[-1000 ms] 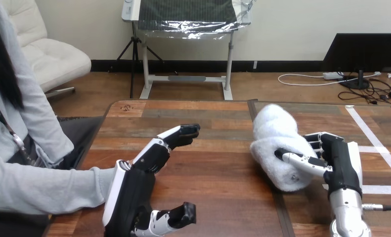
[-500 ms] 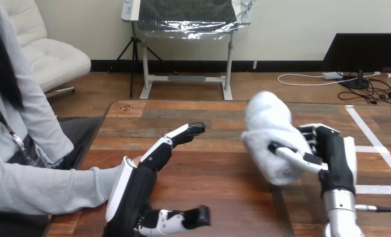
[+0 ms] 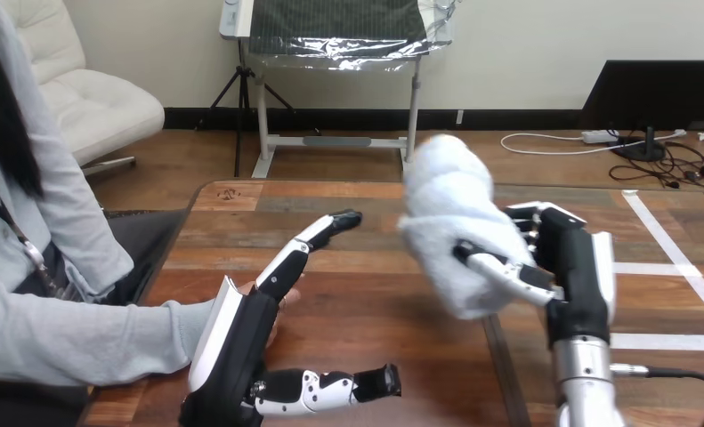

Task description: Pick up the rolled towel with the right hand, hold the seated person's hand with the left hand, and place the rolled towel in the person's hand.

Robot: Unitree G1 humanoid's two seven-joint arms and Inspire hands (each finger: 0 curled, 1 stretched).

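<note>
a wooden table point(image 3: 392, 342) runs across the head view. at its right, the right robot hand point(image 3: 575, 267) has fingers and thumb curled round the rolled towel point(image 3: 446, 222), raised off the table. at near left, the left robot hand point(image 3: 237, 342) is spread wide, fingers straight and thumb out, against the person's hand point(image 3: 290, 298), which is mostly hidden behind it.

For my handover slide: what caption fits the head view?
Right hand grips the rolled towel above the table while the open left hand lies beside the person's hand.
</note>
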